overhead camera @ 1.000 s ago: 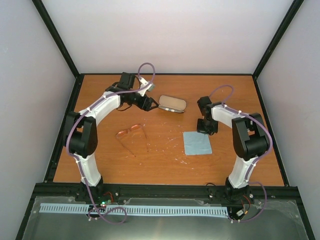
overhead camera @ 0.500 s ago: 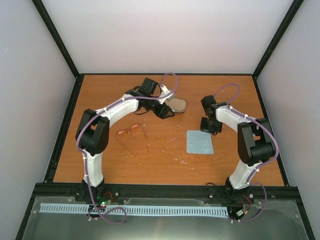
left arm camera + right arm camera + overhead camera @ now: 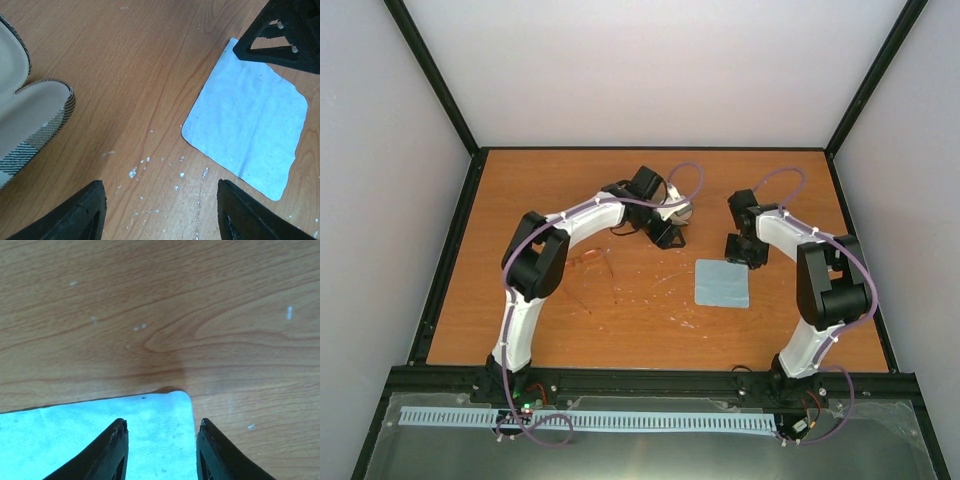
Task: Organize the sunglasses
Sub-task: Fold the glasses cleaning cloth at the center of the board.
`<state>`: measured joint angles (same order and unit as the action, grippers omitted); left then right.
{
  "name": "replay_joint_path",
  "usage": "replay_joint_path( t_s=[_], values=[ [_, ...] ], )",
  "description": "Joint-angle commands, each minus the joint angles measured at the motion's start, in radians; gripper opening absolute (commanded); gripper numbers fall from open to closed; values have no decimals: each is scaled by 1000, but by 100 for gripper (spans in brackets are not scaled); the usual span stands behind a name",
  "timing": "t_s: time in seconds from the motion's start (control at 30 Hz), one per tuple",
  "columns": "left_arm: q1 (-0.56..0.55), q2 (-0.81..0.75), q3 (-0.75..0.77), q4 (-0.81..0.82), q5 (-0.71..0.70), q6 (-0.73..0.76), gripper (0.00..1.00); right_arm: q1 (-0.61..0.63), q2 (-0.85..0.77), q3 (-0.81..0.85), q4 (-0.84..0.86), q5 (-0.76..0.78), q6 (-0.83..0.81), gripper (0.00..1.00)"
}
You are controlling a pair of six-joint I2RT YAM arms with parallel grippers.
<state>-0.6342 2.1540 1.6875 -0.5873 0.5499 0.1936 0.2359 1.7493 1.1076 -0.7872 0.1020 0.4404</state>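
Note:
The sunglasses (image 3: 588, 261), with orange-pink lenses and thin dark arms, lie on the table left of centre, partly hidden under my left arm. The tan striped case (image 3: 679, 210) lies open at the back and is mostly covered by my left wrist. In the left wrist view its beige inside (image 3: 30, 115) shows at the left. My left gripper (image 3: 668, 236) is open and empty (image 3: 162, 210) above bare wood between the case and the light blue cloth (image 3: 250, 130). My right gripper (image 3: 745, 250) is open, with its fingertips over the cloth's far corner (image 3: 165, 415).
The cloth (image 3: 722, 283) lies flat right of centre. White flecks and scratches mark the wood (image 3: 150, 165) near it. My right gripper's fingers (image 3: 285, 30) show in the left wrist view at the cloth's far edge. Black frame posts edge the table.
My left arm has swung right, from left of the case to over it, and now covers most of it. My right gripper and the cloth have shifted slightly right.

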Motion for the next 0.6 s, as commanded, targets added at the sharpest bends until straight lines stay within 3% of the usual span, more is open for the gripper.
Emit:
replay_joint_path(
  t_s=[0.0, 0.37, 0.57],
  values=[
    [-23, 28, 72, -31, -16, 20, 61, -31, 20, -6, 6, 30, -15, 38],
    [-69, 41, 76, -34, -31, 22, 61, -43, 91, -19, 36, 15, -42, 35],
    [-70, 36, 61, -31, -41, 24, 61, -43, 117, -37, 54, -28, -40, 23]
  ],
)
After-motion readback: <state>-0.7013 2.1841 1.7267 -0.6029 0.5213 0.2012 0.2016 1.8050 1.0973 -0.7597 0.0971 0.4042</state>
